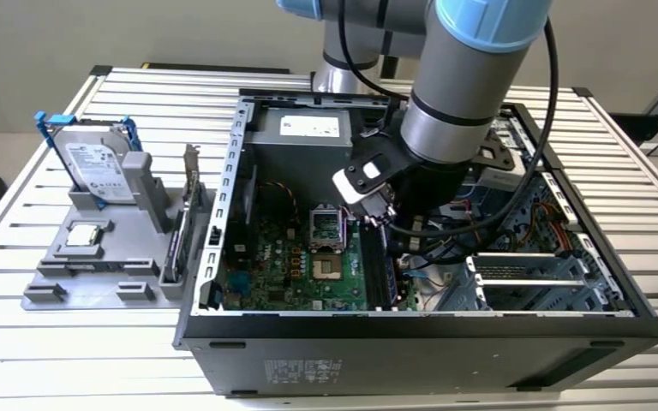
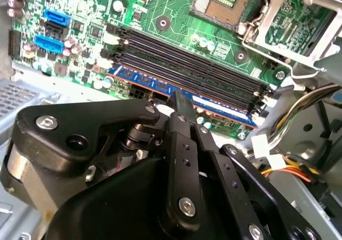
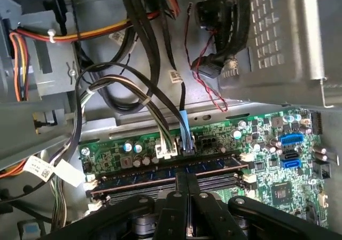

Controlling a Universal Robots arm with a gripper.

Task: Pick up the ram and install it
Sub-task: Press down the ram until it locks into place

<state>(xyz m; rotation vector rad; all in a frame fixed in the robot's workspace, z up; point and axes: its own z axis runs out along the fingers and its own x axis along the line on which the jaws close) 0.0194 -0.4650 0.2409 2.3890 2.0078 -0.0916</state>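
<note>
While seating long blue-green ram stick (image 2: 176, 90) in outermost black motherboard slot (image 2: 187, 63) | black claw (image 2: 179, 103) pinched shut on its top edge | advisable: press straight down, level, until end latches click.

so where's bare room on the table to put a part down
Bare slats lie along the table edge in front of the grey parts holder, and at the far corner behind the hard drive. Inside the computer case it is crowded: the end effector sits at the ram among cables.
</note>
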